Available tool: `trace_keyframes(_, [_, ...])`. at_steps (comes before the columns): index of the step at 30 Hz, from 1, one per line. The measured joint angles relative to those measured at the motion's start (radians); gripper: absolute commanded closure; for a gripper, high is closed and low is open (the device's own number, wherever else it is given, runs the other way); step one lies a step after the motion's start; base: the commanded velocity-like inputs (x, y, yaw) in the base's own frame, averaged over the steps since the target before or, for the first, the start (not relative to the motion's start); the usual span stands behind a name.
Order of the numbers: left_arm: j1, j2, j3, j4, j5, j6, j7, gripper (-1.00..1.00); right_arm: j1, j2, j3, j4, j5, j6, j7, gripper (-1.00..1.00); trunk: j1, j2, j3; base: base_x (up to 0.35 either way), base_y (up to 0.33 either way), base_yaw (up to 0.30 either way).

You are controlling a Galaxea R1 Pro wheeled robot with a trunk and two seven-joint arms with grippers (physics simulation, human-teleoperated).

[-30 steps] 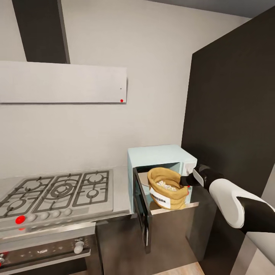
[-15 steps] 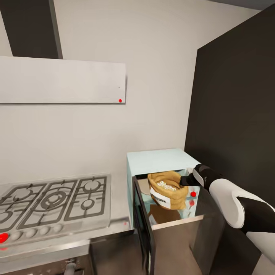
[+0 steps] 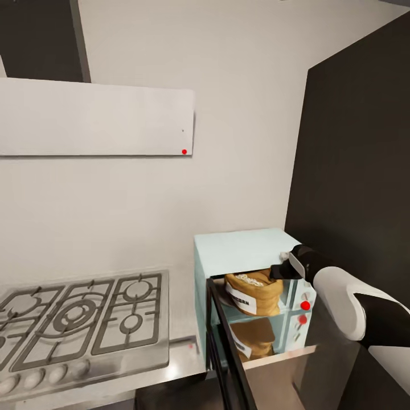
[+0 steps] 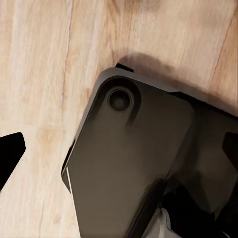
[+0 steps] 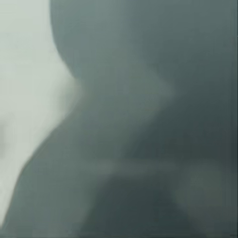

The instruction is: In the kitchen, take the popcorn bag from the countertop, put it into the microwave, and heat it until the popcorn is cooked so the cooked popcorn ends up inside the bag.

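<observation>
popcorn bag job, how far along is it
Done: the popcorn bag sits inside the microwave, and whitish popcorn shows at its open top. In hand: the right hand is up against the microwave's front corner by the bag; whether it grips anything can't be told. Left: the microwave door hangs open, so if heating is unfinished it must be shut first.

— What sort of place is shown?

— A home kitchen is shown. A steel gas hob (image 3: pixel 80 322) with grated burners is seen at the lower left of the frame, set into a glossy countertop (image 3: pixel 185 356).

— What else marks it as such?

— A white flat hood (image 3: pixel 94 118) is mounted at the upper left. A mint-white microwave (image 3: pixel 245 267) is placed at lower centre, and a dark cabinet (image 3: pixel 359 159) is seen at the right.
</observation>
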Motion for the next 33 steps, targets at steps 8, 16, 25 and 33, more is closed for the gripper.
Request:
trace_keyframes(8, [0.000, 0.000, 0.001, 0.000, -0.001, 0.000, 0.000, -1.00, 0.000, -0.001, -0.001, 0.000, -0.002, 0.014, 0.002, 1.00, -0.001, 0.000, 0.000, 0.019, 0.002, 0.000])
trace_keyframes(16, [0.000, 0.000, 0.001, 0.000, -0.001, 0.000, 0.000, -1.00, 0.000, -0.001, 0.000, 0.000, 0.002, 0.011, 0.007, -1.00, -0.001, 0.000, 0.000, 0.000, 0.000, 0.000])
trace_keyframes(25, [0.000, -0.001, 0.000, 0.001, -0.001, 0.000, 0.000, -1.00, 0.000, -0.003, 0.005, -0.002, -0.006, 0.041, 0.028, -1.00, 0.005, 0.000, 0.000, 0.000, 0.000, 0.000])
trace_keyframes(33, [0.000, -0.002, 0.004, 0.004, 0.000, 0.001, 0.001, -1.00, -0.001, -0.002, -0.004, -0.053, 0.000, -0.035, 0.062, -1.00, 0.006, 0.002, 0.000, -0.221, 0.000, 0.000])
